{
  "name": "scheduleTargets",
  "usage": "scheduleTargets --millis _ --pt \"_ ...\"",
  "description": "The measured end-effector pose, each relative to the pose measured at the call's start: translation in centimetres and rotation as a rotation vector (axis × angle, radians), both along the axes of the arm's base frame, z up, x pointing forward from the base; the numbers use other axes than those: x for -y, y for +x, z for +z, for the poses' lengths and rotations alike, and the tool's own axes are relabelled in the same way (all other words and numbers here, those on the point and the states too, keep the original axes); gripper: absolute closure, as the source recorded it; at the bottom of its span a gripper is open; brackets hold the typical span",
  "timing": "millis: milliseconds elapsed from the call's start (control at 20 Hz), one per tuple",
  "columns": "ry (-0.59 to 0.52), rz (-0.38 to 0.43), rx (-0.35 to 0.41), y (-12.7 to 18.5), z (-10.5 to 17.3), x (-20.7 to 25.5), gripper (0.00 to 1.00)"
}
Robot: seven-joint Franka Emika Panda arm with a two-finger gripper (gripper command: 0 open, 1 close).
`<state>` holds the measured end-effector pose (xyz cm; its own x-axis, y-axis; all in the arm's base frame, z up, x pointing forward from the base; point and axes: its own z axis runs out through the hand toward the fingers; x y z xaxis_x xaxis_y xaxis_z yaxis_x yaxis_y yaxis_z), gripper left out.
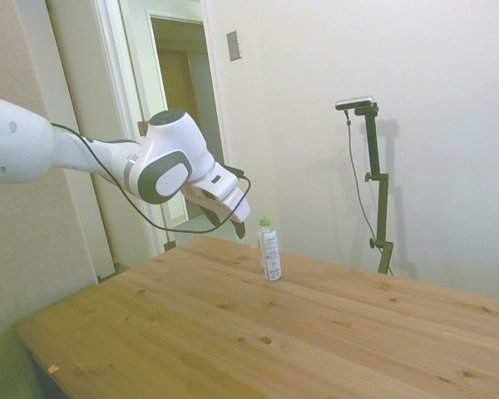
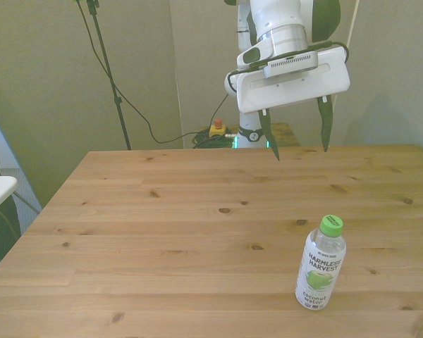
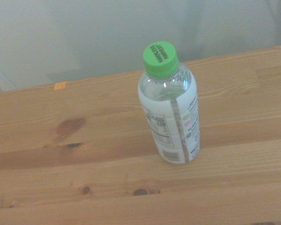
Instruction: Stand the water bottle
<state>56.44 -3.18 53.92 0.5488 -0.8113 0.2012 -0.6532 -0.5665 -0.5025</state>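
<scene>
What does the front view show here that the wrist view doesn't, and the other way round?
Only the front view shows the gripper, raised above the table's far side with its jaws open and empty, well clear of the bottle, plus the label's front reading "Harmless Harvest". Only the wrist view shows the label's back panel with its fine print and barcode, the printing on the green cap, and a small orange mark at the table edge. Both show the water bottle standing upright on the wooden table, cap on.

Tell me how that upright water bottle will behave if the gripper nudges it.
The water bottle is tall on a narrow base, so a high nudge probably tips it. Round-bodied, it would likely roll once down. Its clear plastic looks smooth, perhaps slippery. The gripper hangs open, apart.
</scene>
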Motion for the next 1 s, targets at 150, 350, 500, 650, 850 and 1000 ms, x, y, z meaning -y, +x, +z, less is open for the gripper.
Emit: scheduleTargets --millis 150,350,500,650,850,1000 --pt "0.019 0.017 -0.006 -0.8 -0.1 0.2 0.0" --pt "0.031 0.029 -0.045 -1.7 -0.7 0.0 0.0" --pt "0.013 0.02 -0.084 -2.8 -1.0 -0.4 0.0" --pt "-0.022 0.009 -0.12 -3.9 -1.5 -1.2 0.0" --pt "-0.069 0.056 -0.138 -6.0 -3.1 -3.4 0.0" --pt "-0.071 0.076 -0.177 -6.2 -3.7 -4.2 0.0"
